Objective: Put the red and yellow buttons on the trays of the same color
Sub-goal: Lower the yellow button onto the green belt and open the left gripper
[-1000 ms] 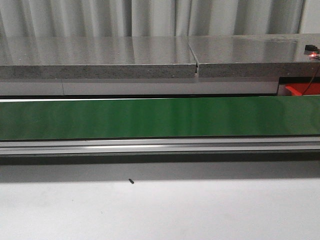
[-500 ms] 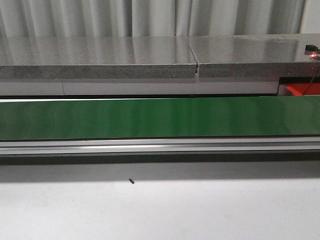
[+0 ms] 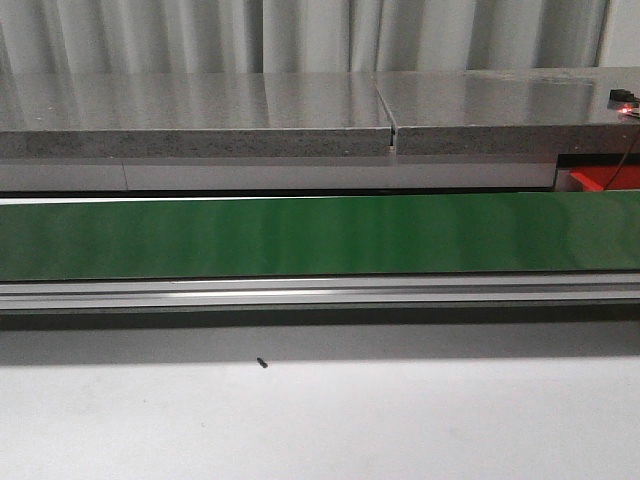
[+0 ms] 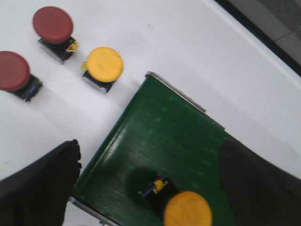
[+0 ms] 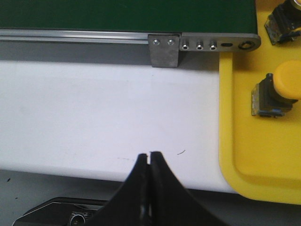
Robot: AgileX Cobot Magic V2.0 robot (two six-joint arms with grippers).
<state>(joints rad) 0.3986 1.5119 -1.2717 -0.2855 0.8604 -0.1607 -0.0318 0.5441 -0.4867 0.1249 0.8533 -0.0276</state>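
Spread wide, the left hand [image 4: 150,188] hangs over the near end of the green belt [image 4: 164,136] in its wrist view, its two dark fingers [image 4: 40,181] standing well apart on either side of a yellow button [image 4: 187,209] that sits on the belt, nothing pinched between them. Beyond the belt's end, on the white worktop [image 4: 197,52], lie another yellow button [image 4: 105,64] and two red buttons [image 4: 52,24], the second red one [image 4: 13,70] close to the picture's edge. From the right wrist view, the right hand [image 5: 149,157] is pressed together and empty, poised above the worktop beside the yellow tray [image 5: 254,160]; one yellow button [image 5: 277,92] lies on its side in that tray, and part of another [image 5: 282,21] shows at the corner. The belt's metal end bracket [image 5: 164,49] runs just beside the tray rim. Looking out from the front, I see the long green belt [image 3: 320,235], its aluminium rail, the grey slab [image 3: 200,110] behind and a red tray; no button or arm appears there. I'd worry that the button on the belt could travel out from between the open fingers if the belt runs, and that its rounded cap might tip or roll under an off-centre pinch. The red tray shows at the right, behind the belt.
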